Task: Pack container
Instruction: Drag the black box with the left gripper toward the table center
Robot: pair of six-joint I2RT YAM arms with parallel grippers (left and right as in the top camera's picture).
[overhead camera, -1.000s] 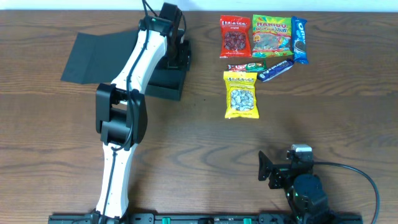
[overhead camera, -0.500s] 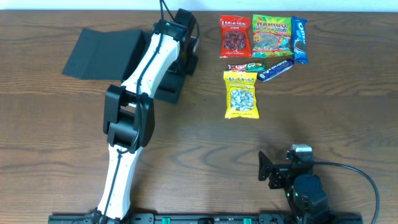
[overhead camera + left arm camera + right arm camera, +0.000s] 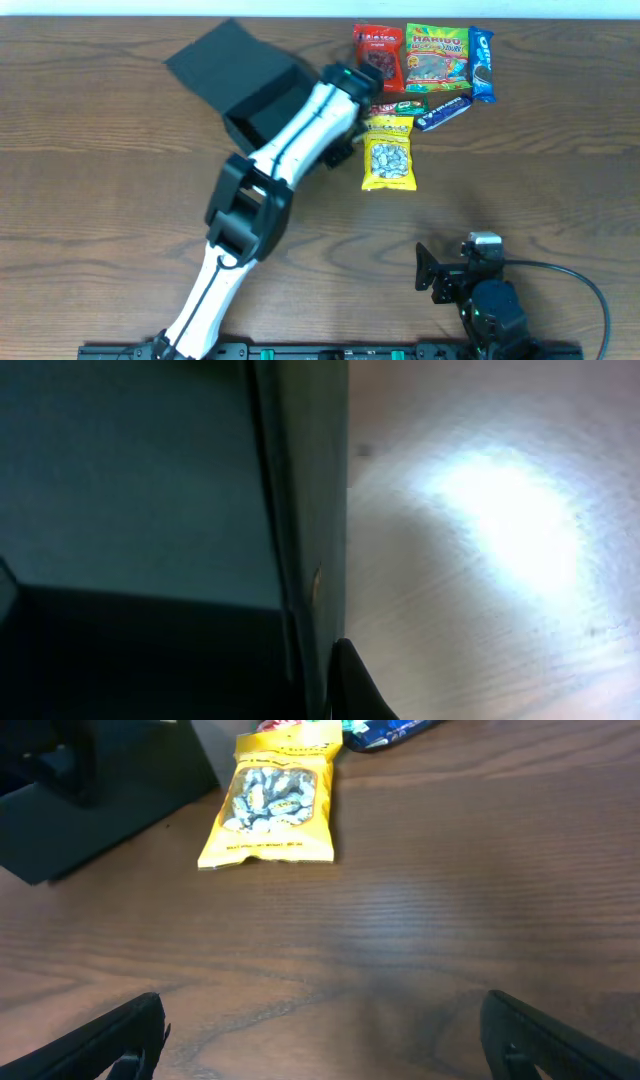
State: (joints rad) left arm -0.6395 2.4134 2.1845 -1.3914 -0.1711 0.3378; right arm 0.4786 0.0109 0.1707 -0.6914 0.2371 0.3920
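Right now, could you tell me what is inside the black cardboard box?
The left wrist view shows dark teal surfaces of the matte black cardboard box, no packet. Overhead, the white left arm covers most of its opening, hiding the rest.

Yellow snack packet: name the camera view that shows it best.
The right wrist view: the yellow snack packet lies large and whole, its clear window visible. The overhead view shows it whole but small, beside the left arm. The left wrist view shows the container and bare tabletop, no packet.
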